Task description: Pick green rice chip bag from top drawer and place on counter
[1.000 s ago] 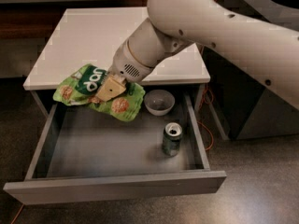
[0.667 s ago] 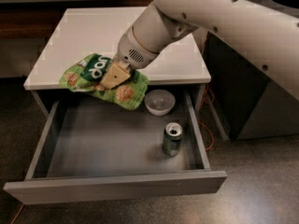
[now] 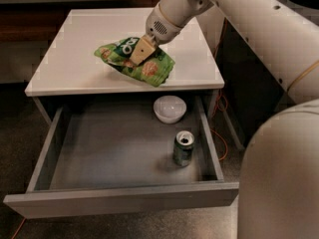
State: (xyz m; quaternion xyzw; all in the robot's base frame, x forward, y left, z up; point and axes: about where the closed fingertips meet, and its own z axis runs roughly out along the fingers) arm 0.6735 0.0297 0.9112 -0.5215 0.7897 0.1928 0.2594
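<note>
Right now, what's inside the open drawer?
A white bowl and a green can sit in the top drawer. Its back hides under the counter, above which the gripper holds the chip bag.

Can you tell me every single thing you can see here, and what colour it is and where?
green rice chip bag: one, bright green, held over the counter's front part
counter: one, white-grey, top of the cabinet
top drawer: one, grey, pulled open
bowl: one, white, back of the drawer
can: one, dark green, upright in the drawer's right side
cable: one, orange, floor beside the cabinet
arm: one, white, reaching from the right
gripper: one, tan, shut on the bag
</note>
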